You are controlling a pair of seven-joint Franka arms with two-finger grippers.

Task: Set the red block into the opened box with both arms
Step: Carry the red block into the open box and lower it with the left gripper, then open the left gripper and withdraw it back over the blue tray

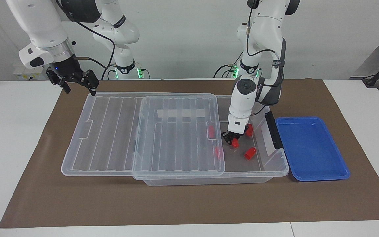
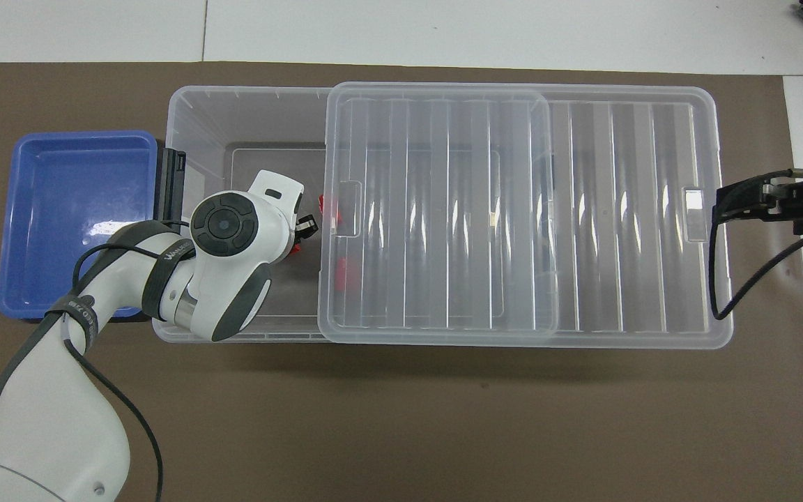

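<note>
My left gripper (image 1: 232,139) reaches down into the uncovered end of the clear box (image 1: 276,168), shut on a red block (image 1: 235,143) held low over the box floor. Two more red blocks (image 1: 249,130) (image 1: 250,153) lie on that floor beside it. Another two (image 1: 211,131) (image 1: 218,152) show through the ribbed lid (image 1: 110,131), which is slid toward the right arm's end. From overhead the left gripper (image 2: 302,231) is mostly hidden by its own arm. My right gripper (image 1: 78,86) (image 2: 742,201) hangs open with nothing in it by the middle of the lid's end.
A shallow blue tray (image 1: 311,148) (image 2: 74,223) sits against the box at the left arm's end. The black latch bar (image 1: 273,130) stands on the box wall next to it. A brown mat (image 1: 189,204) covers the table under everything.
</note>
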